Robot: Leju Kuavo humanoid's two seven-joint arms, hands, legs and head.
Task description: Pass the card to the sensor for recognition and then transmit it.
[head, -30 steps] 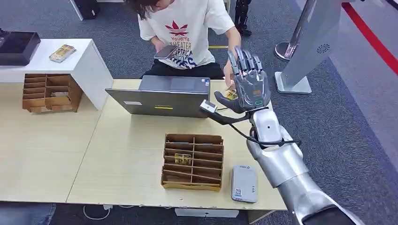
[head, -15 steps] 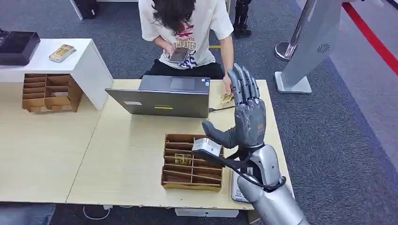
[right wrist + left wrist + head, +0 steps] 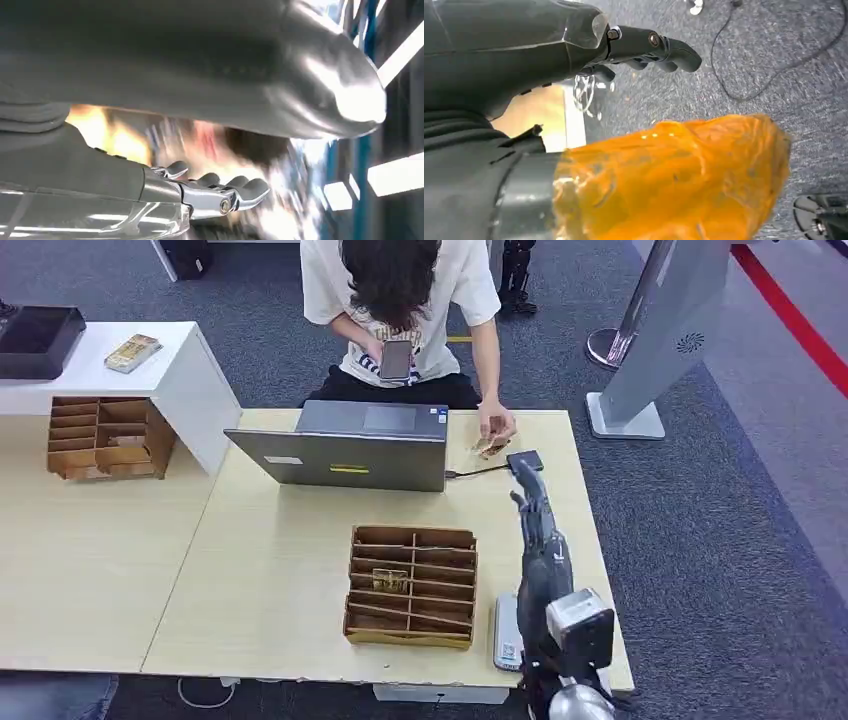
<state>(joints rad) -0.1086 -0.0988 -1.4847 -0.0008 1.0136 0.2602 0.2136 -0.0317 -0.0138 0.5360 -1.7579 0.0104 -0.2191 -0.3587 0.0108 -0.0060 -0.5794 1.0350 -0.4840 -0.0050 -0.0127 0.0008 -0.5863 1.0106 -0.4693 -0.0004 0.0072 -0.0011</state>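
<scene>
A person's hand rests on a small yellowish card at the far right of the table, beside the laptop. My right hand hovers over the table's right side with fingers stretched forward, seen edge-on and holding nothing. Its fingers lie nearly straight in the blurred right wrist view. The grey-white sensor box lies by the front edge, partly hidden under my right arm. My left hand hangs over carpet, empty, fingers loosely extended.
A wooden slotted organiser with a card in one slot stands mid-table. An open laptop sits at the far edge, cabled to a small black device. A seated person looks at a phone. A second organiser stands on the left.
My right hand has pulled back from the person's hand toward the front edge, turning edge-on. The card stays under the person's hand. The person has bent over the phone.
</scene>
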